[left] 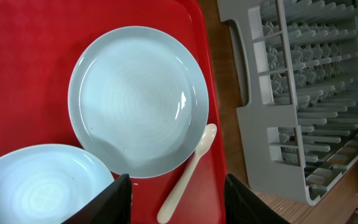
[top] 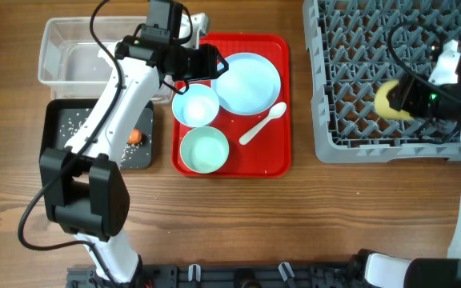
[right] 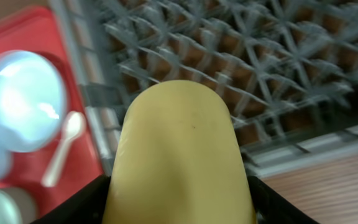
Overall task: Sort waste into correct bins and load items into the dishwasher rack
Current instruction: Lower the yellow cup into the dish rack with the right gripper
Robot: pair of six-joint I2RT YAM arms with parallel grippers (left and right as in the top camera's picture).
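Left gripper (top: 209, 62) — jaws partly open, nothing between them. It hangs over the far-left part of the red tray (top: 274, 156), just beside the left rim of the pale blue plate (top: 248, 82). In the left wrist view both fingertips (left: 118, 193) stand above the red surface, with the plate and the white plastic spoon (left: 188, 171) beyond them.

Right gripper (top: 402, 98) — closed on the yellow cup (top: 389, 102), held over the near part of the dishwasher rack (top: 358, 48), right of its middle. In the right wrist view the cup fills the lower middle of the frame, with a finger on either flank. Whether it touches the pegs cannot be told.

On the red tray:
- The plate sits at the far right.
- The pale blue bowl (top: 195, 106) sits left of and near to the plate, its rim meeting the plate's.
- The mint-green bowl (top: 204, 150) is at the near side, just beside the blue bowl.
- The spoon lies diagonally right of the two bowls, its scoop end pointing far-right, close under the plate's near rim.

Bins, left of the red tray:
- The clear plastic tub (top: 50, 48) is on the far side.
- The black tray (top: 141, 116) is just near of it, partly covered by the left arm. It holds scattered rice grains (top: 74, 122) and an orange carrot piece (top: 136, 137) toward its right edge.

The rack stands at the far right of the wooden table (top: 294, 224), apart from the red tray.
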